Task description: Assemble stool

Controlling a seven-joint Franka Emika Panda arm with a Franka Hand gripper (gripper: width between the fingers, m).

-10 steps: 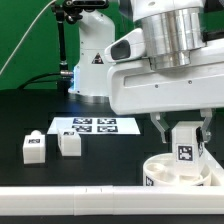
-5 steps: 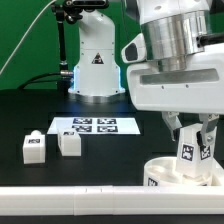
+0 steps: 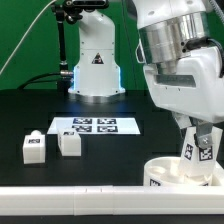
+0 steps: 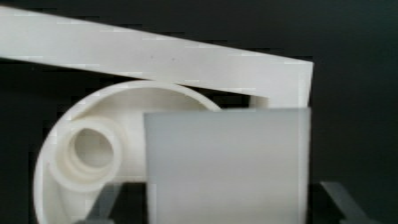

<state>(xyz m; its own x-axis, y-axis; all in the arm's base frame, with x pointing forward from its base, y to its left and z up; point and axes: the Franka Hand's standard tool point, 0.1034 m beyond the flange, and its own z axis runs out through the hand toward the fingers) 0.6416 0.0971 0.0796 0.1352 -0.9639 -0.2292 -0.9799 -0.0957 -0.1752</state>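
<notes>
My gripper (image 3: 203, 152) is shut on a white tagged stool leg (image 3: 201, 150) and holds it, tilted, with its lower end in the round white seat (image 3: 160, 175) at the exterior view's lower right. In the wrist view the leg (image 4: 228, 165) fills the space between my two dark fingers (image 4: 107, 198), with the seat (image 4: 107, 140) right behind it. Two more tagged legs lie on the black table at the exterior view's left: one (image 3: 34, 147) and another (image 3: 68, 142).
The marker board (image 3: 95, 126) lies flat mid-table. The long white border rail (image 3: 70, 205) runs along the front edge and shows in the wrist view (image 4: 160, 55). The robot base (image 3: 95, 60) stands at the back.
My arm has swung toward the exterior view's right and tilted, carrying the leg with it, its lower end still in the seat. The other legs have not moved.
</notes>
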